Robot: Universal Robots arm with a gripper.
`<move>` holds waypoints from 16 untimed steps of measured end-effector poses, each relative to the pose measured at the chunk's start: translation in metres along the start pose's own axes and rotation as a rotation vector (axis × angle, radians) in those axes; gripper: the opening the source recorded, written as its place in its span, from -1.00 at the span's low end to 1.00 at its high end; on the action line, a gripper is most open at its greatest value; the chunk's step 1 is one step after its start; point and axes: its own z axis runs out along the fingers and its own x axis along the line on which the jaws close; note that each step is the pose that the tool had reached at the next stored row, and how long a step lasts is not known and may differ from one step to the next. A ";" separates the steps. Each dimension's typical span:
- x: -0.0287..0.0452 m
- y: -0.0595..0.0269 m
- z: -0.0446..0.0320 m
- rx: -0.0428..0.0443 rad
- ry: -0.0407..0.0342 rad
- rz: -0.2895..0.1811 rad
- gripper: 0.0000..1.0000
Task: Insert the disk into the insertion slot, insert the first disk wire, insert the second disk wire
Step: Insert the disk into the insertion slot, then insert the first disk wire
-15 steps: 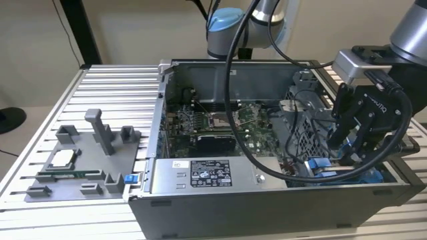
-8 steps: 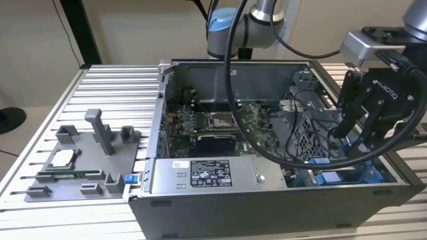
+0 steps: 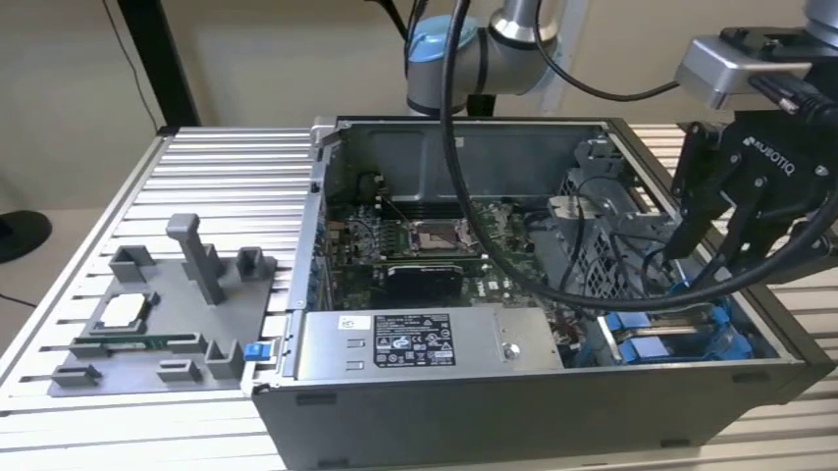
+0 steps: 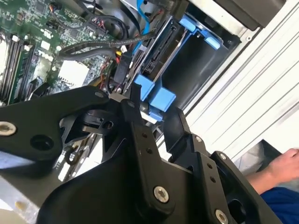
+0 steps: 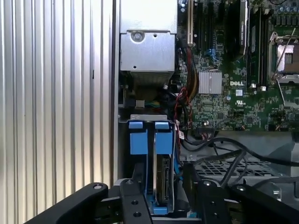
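Observation:
The disk point(image 5: 162, 179) stands on edge in its blue carrier point(image 4: 154, 95), sunk into the insertion slot point(image 5: 138, 140) at the case's corner beside the power supply. In both wrist views my gripper point(image 5: 163, 186) point(image 4: 154, 109) straddles the carrier's near end, with its black fingers open above it. In the exterior view the gripper point(image 3: 707, 250) hangs over the blue-railed bay point(image 3: 661, 339) at the exterior view's right. An empty bay point(image 4: 196, 70) lies alongside the disk. Loose black wires point(image 5: 210, 144) trail by the cage.
The grey power supply box point(image 3: 419, 343) and the green motherboard point(image 3: 419, 245) sit inside the open case. A grey fixture with parts point(image 3: 171, 314) lies on the ribbed table point(image 5: 56, 93) at the exterior view's left. A person's hand point(image 4: 285, 163) rests beside the case.

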 end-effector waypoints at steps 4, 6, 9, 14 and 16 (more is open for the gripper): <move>-0.0060 0.0002 -0.0003 0.0304 -0.0007 0.000 1.00; -0.0100 0.0002 -0.0002 0.0633 -0.0012 -0.001 1.00; -0.0180 0.0003 0.0000 0.1039 -0.0018 -0.002 1.00; -0.0272 0.0013 0.0032 0.1155 -0.0022 -0.002 1.00; -0.0272 0.0014 0.0058 0.1161 -0.0021 -0.002 1.00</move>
